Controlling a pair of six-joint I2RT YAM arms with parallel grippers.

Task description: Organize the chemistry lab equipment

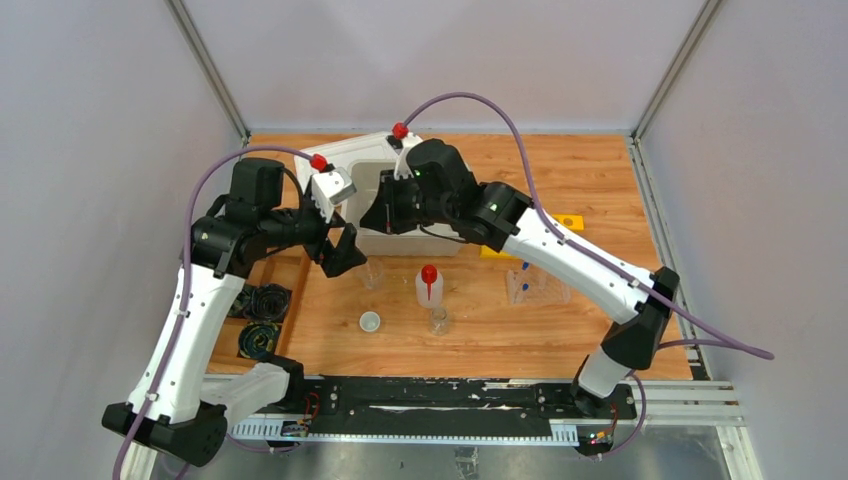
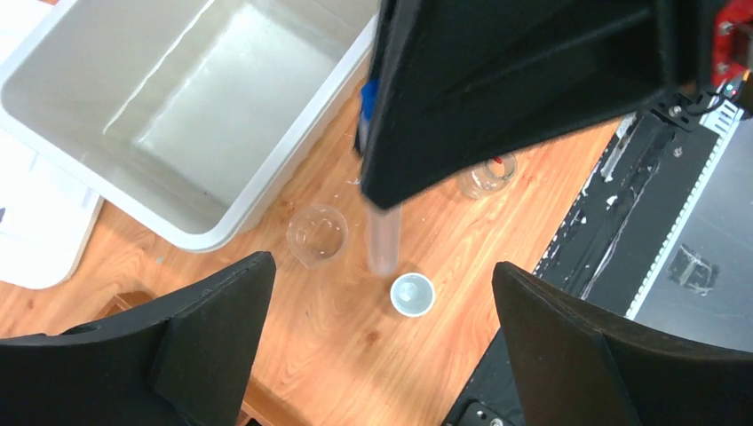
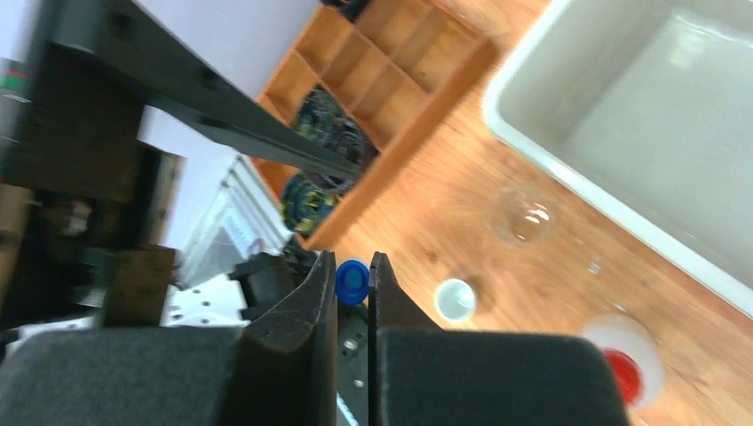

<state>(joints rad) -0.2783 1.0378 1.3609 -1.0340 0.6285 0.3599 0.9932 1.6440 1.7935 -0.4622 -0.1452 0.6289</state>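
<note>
My right gripper (image 3: 352,266) is shut on a clear test tube by its blue cap (image 3: 352,280). In the top view this gripper (image 1: 385,215) is at the front edge of the white bin (image 1: 415,165). The tube (image 2: 384,240) hangs upright below it in the left wrist view. My left gripper (image 2: 382,264) is open and empty, left of the bin's front corner in the top view (image 1: 340,250). On the table stand a clear beaker (image 1: 373,272), a tiny white cup (image 1: 370,322), a white squeeze bottle with a red nozzle (image 1: 429,285) and a small glass flask (image 1: 438,320).
More blue-capped tubes (image 1: 525,285) lie at the right on a clear holder. A wooden organizer with black cable coils (image 1: 262,318) sits at the left edge. A yellow test-tube rack (image 1: 568,221) lies behind the right arm. The bin (image 2: 178,115) looks empty inside.
</note>
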